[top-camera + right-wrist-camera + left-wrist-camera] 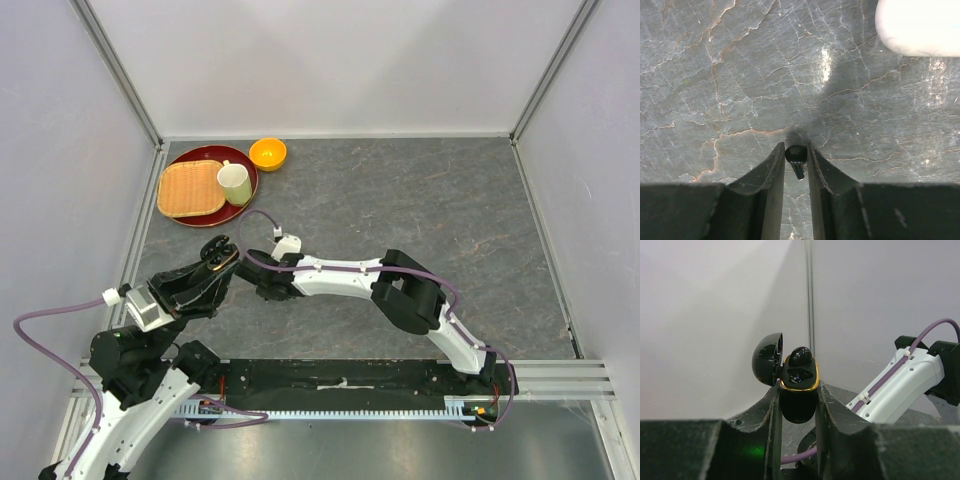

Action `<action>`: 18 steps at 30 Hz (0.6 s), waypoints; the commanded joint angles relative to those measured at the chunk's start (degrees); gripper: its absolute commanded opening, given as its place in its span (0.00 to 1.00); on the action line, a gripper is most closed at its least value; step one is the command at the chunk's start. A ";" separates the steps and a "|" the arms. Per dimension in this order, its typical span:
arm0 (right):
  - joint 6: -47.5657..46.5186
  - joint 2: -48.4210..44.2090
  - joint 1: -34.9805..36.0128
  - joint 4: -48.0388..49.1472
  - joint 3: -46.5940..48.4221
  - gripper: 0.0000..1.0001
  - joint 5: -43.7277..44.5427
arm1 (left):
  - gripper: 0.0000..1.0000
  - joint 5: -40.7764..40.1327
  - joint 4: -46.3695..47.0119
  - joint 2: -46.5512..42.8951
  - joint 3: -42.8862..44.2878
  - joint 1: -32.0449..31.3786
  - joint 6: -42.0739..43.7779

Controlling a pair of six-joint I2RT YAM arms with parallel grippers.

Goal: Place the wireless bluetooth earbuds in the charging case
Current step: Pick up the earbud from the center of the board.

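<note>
The right gripper (796, 151) was closed on a black earbud (796, 156), its fingertips pinching the round head while the short stem pointed back toward the wrist, low over the grey marbled table (715, 75). A white rounded object (920, 25) lay on the table ahead of it and to its right.

The left gripper (798, 407) was clamped on the black charging case (799, 392) and held it upright. The case's lid (767, 359) was hinged open to one side, and what looked like a second black earbud (801, 356) stood up from the gold-rimmed opening.

Seen from above, both grippers sat near each other on the near side of the red tray (210, 223), the left one closer to it. On the tray lay a woven mat (190, 188) with a pale green cup (235, 184) beside it. An orange bowl (267, 153) stood just off the tray's far right edge.
</note>
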 commanded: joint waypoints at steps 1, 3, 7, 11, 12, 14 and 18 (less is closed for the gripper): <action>-1.43 2.93 0.77 -3.81 0.52 0.30 1.39 | 0.02 -1.14 0.58 -0.94 -0.36 -0.02 2.17; -1.87 3.11 0.94 -3.82 0.34 0.28 1.83 | 0.02 -1.32 0.58 -1.20 -0.36 -0.02 2.08; -2.31 2.32 1.03 -4.08 -0.97 0.20 2.79 | 0.02 -1.49 0.49 -1.29 -0.27 -0.02 2.08; -3.98 -1.45 1.03 -3.90 -5.53 0.17 6.47 | 0.02 -1.49 0.40 -1.12 -0.01 -0.02 2.08; -3.98 -3.90 1.03 -3.82 -6.94 0.17 8.31 | 0.02 -1.41 0.40 -1.03 -0.09 -0.02 1.99; -3.98 -6.54 0.94 -3.82 -11.58 0.17 9.91 | 0.02 -1.23 0.40 -0.68 -0.01 -0.02 1.91; -2.40 -15.05 0.42 -3.73 -21.52 0.19 12.90 | 0.02 -0.88 0.58 -0.06 -0.18 -0.02 1.56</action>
